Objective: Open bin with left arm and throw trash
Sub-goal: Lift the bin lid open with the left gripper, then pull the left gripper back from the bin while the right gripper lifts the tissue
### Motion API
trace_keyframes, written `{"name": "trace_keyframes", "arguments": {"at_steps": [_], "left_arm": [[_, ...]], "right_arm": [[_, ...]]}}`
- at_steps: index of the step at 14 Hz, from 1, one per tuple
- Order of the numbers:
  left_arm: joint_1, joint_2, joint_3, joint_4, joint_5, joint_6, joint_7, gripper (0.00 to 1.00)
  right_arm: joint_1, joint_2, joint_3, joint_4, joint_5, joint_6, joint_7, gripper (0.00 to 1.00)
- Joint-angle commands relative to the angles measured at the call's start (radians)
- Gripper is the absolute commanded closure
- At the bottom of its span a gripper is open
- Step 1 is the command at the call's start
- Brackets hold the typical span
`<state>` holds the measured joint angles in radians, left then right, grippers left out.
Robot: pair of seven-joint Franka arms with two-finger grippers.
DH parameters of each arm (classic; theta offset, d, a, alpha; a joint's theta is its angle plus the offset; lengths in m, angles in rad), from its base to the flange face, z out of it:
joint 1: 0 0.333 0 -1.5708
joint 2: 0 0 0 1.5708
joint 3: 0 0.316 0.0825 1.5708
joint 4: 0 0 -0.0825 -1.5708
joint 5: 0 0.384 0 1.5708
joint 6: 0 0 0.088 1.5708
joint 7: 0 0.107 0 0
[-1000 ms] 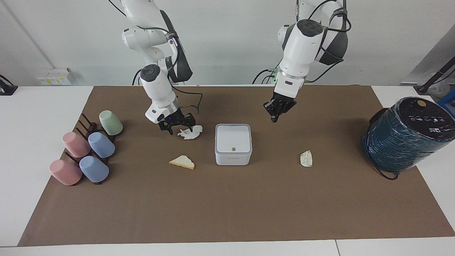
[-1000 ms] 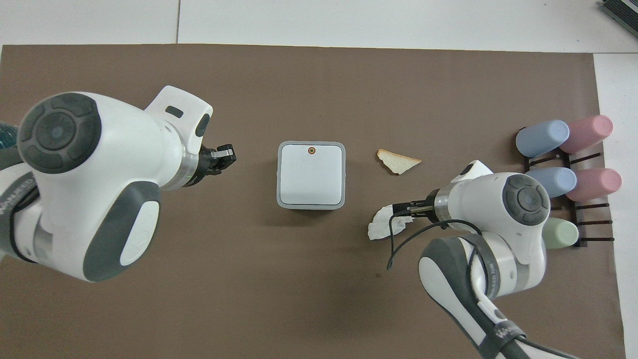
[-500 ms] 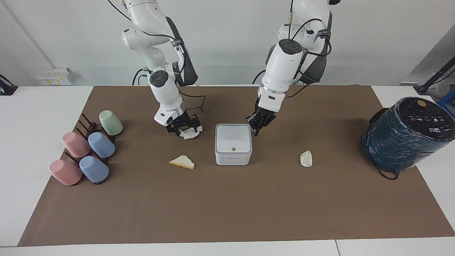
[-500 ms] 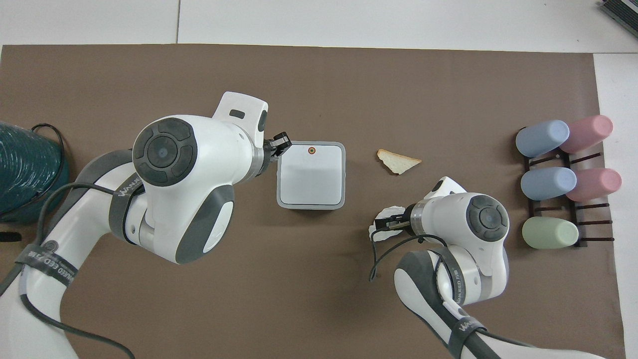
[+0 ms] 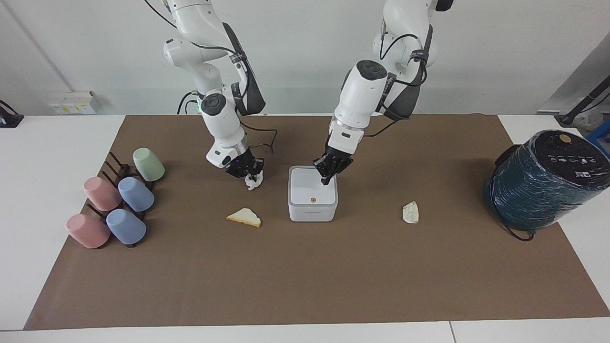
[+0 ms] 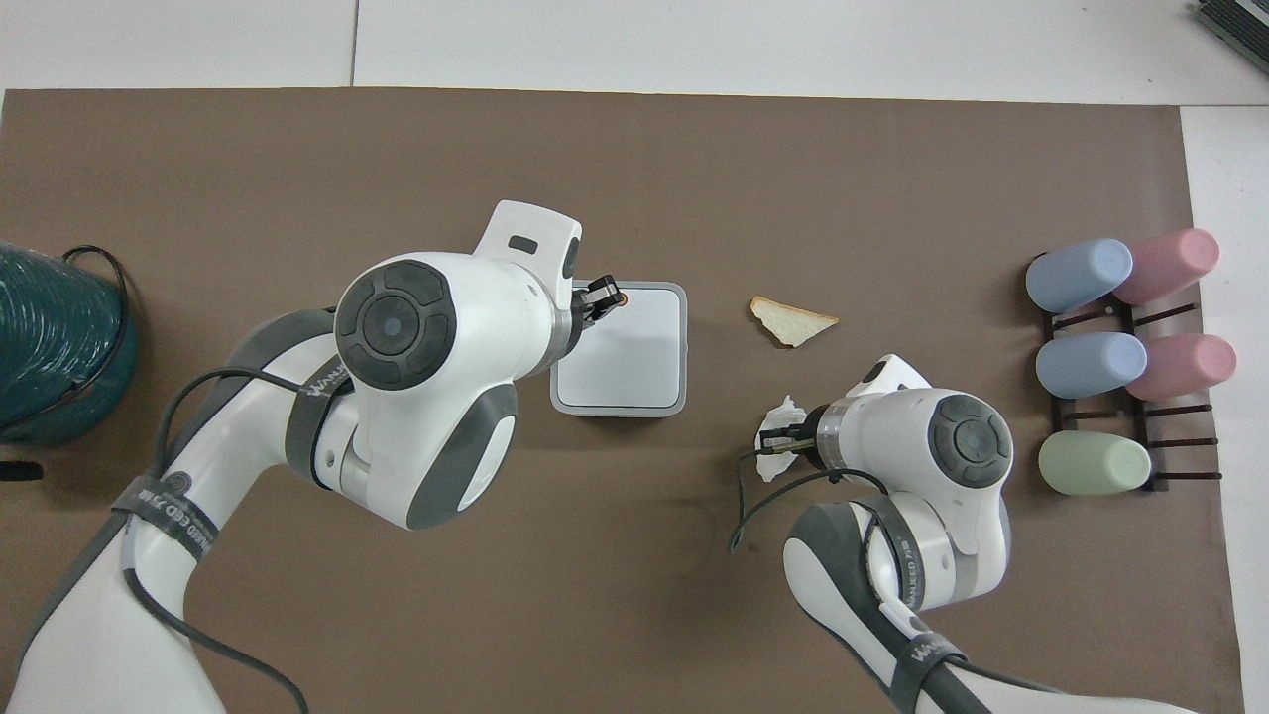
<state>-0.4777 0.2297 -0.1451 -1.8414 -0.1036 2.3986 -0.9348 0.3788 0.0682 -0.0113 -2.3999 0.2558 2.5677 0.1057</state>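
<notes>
Since the earlier frames, the left gripper (image 5: 326, 181) has travelled from open air at the upper right of centre down to above the small white square plastic bin (image 5: 312, 210), while the right gripper (image 5: 249, 175) has clenched on the crumpled white tissue (image 5: 253, 182). In the facing view the left gripper, fingertips pinched together, is still moving in the air above the closed lid at mid-frame, just above the orange dot (image 5: 312, 200); the overhead view places it at that dot. The tissue hangs bunched from the right gripper at left of centre, at mat level. A tan triangular bread-like wedge (image 5: 244, 217) lies lower left of the bin, and a crumpled off-white paper wad (image 5: 410, 212) lies to its right, both untouched. Possible faults: an off-centre press may slide the light bin across the brown mat (image 5: 305, 286) instead of releasing the lid; the thinly pinched tissue may slip during transfer.
</notes>
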Motion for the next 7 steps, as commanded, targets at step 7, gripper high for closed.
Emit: {"name": "trace_keyframes", "arguments": {"at_steps": [7], "left_arm": [[-0.048,0.069,0.019,-0.022,-0.016,0.057,-0.012,1.00]], "right_arm": [[-0.119,-0.220,-0.012,0.105,-0.004,-0.297,0.020,1.00]]}}
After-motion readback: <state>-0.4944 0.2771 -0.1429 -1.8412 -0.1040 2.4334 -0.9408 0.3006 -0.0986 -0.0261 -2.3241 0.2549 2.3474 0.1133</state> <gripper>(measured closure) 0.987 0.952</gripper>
